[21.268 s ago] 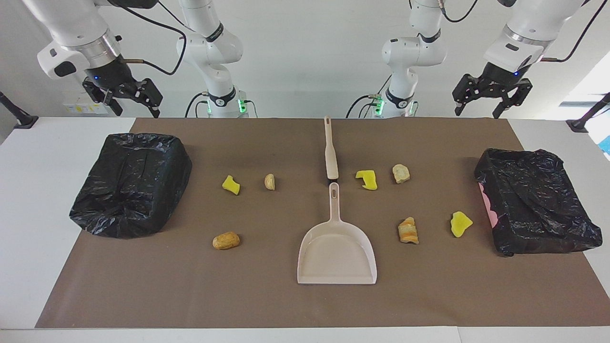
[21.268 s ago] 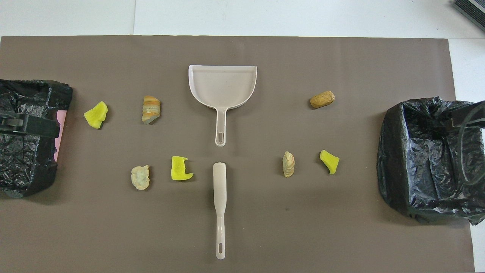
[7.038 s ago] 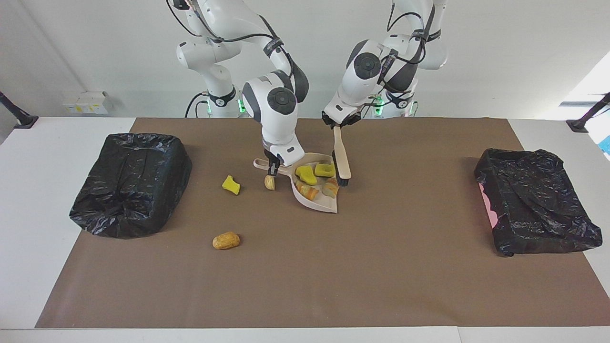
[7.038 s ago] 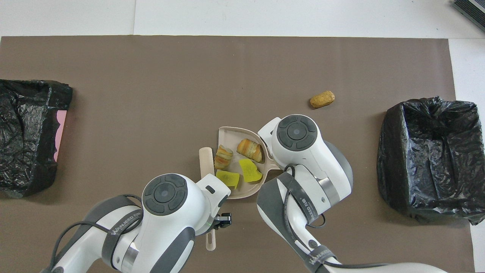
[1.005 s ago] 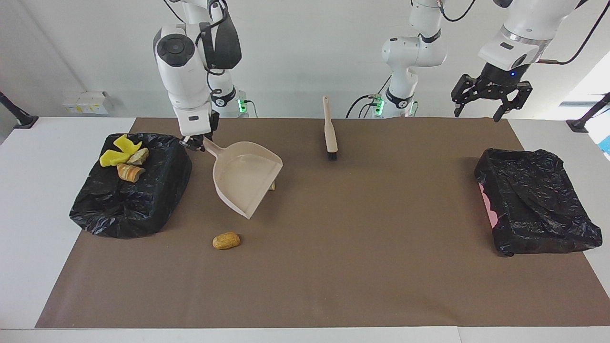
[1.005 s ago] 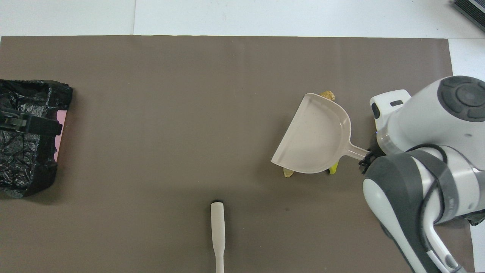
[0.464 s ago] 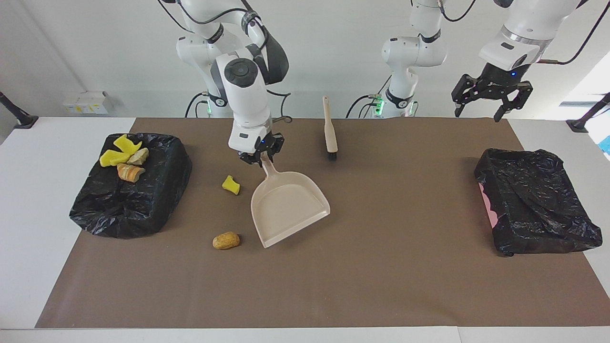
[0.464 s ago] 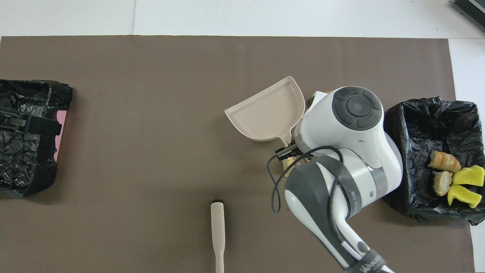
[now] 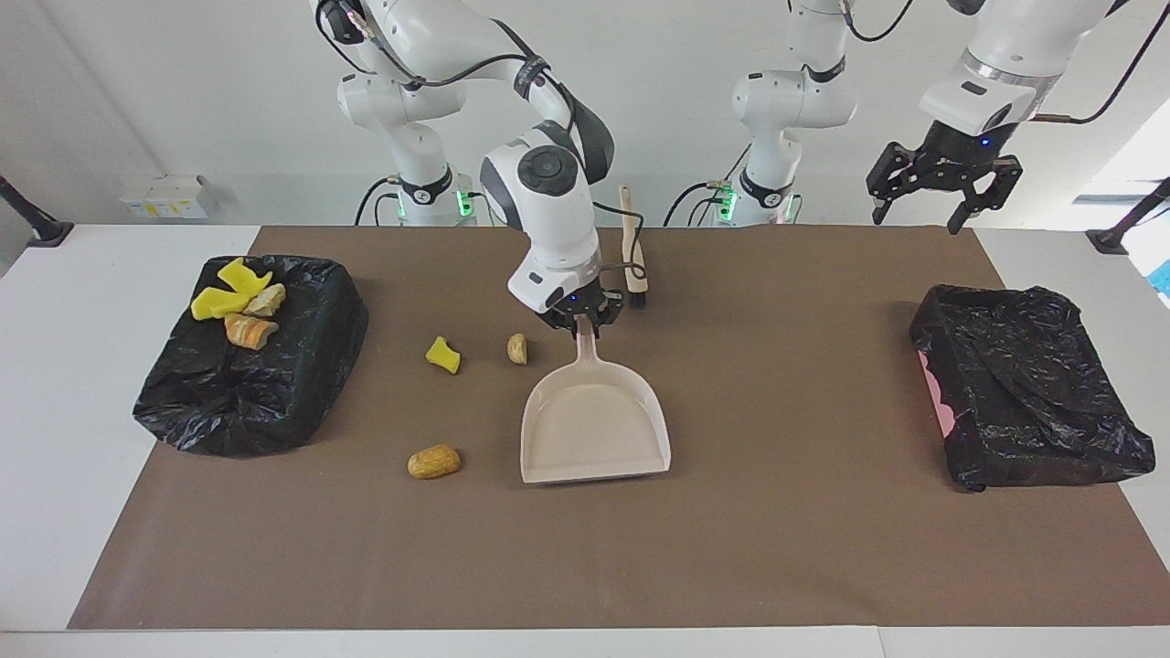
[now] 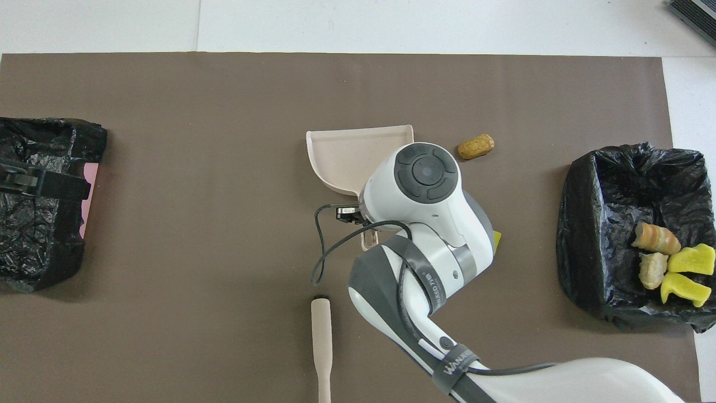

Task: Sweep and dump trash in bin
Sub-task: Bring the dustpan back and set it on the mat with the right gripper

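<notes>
My right gripper [image 9: 580, 322] is shut on the handle of the empty beige dustpan [image 9: 594, 425], which is held above the brown mat with its mouth turned away from the robots; it also shows in the overhead view [image 10: 341, 154]. Three pieces of trash lie on the mat beside the pan, toward the right arm's end: a yellow scrap [image 9: 442, 355], a small tan chunk [image 9: 517, 348] and a tan-orange lump [image 9: 433, 461] [image 10: 475, 146]. Several more pieces [image 9: 239, 300] [image 10: 668, 263] lie in the black-bagged bin [image 9: 274, 393] at that end. My left gripper [image 9: 941, 192] waits open, raised over its end of the table.
The beige brush [image 9: 632, 260] [image 10: 321, 336] lies on the mat close to the robots, beside my right wrist. A second black-bagged bin [image 9: 1024, 393] [image 10: 39, 246] stands at the left arm's end.
My right gripper has carried the empty dustpan from beside the bin to the middle of the mat, turning its mouth away from the robots. The left arm has not moved.
</notes>
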`<state>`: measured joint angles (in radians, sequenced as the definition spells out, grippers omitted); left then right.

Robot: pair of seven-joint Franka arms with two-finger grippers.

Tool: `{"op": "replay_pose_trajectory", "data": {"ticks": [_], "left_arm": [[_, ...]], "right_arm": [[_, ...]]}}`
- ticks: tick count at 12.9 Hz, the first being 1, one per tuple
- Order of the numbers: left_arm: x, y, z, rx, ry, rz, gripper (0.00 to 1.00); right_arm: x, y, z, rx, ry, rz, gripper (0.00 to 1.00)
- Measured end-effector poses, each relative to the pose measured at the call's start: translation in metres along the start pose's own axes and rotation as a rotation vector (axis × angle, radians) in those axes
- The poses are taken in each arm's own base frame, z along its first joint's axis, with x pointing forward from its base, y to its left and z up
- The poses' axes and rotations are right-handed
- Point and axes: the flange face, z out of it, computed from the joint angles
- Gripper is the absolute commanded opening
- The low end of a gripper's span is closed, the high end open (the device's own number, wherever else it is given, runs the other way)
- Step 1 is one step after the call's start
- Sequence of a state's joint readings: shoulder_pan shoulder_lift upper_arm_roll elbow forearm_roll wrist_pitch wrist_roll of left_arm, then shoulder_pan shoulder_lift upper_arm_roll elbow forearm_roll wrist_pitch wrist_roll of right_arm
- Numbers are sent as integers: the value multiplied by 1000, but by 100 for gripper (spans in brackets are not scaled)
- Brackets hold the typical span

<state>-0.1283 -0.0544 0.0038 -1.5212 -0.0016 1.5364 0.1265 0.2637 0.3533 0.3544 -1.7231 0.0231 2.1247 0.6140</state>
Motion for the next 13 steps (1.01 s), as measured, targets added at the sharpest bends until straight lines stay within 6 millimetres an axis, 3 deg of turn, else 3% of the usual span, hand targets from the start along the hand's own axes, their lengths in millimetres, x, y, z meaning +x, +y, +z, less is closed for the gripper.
{"op": "replay_pose_trajectory", "data": {"ticks": [1, 2, 3, 5, 8, 11, 13], "left_arm": [[0, 0, 0, 0, 0, 0, 100], [0, 0, 0, 0, 0, 0, 100], [0, 0, 0, 0, 0, 0, 100], [0, 0, 0, 0, 0, -1, 100], [0, 0, 0, 0, 0, -1, 100], [0, 0, 0, 0, 0, -1, 100], [0, 0, 0, 0, 0, -1, 100]], "right_arm": [[-4, -17, 14, 22, 11, 15, 0], [-9, -33, 25, 46, 26, 31, 13], [-13, -45, 33, 67, 38, 45, 99], [-14, -48, 40, 72, 37, 54, 100], [-7, -40, 31, 53, 26, 66, 100], [-14, -17, -7, -39, -46, 85, 100], [-34, -20, -41, -69, -49, 66, 100]]}}
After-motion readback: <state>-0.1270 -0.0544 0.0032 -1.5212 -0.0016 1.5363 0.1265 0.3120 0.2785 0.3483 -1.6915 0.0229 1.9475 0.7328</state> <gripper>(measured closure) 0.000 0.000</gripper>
